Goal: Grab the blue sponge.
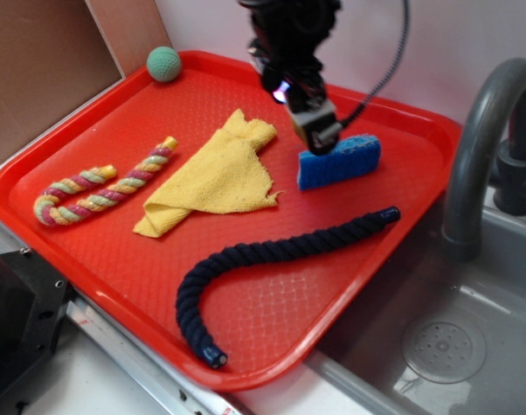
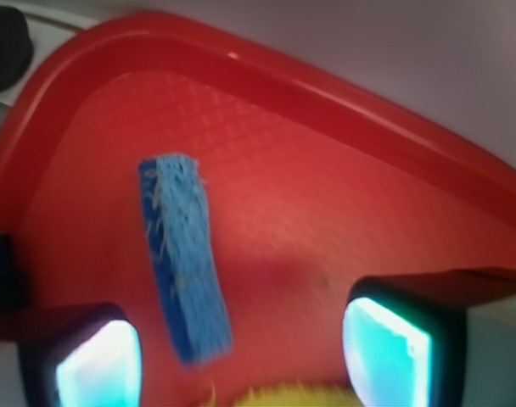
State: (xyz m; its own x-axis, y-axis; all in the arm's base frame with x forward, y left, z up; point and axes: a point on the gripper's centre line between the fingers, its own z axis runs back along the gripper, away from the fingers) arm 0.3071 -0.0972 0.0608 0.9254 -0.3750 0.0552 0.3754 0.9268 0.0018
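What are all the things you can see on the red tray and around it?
Tray: one, red, beside the sink.
Blue sponge: one, bright blue, far right part of the tray, under the gripper.
Yellow cloth: one, crumpled, middle of the tray.
Navy rope: one, dark blue, curved along the near side.
Striped rope toy: one, pink, yellow and green, left side.
Green ball: one, far left corner.
Sink: one, grey, right of the tray.
Faucet: one, grey, over the sink.
Gripper: one, black, open, above the sponge end.
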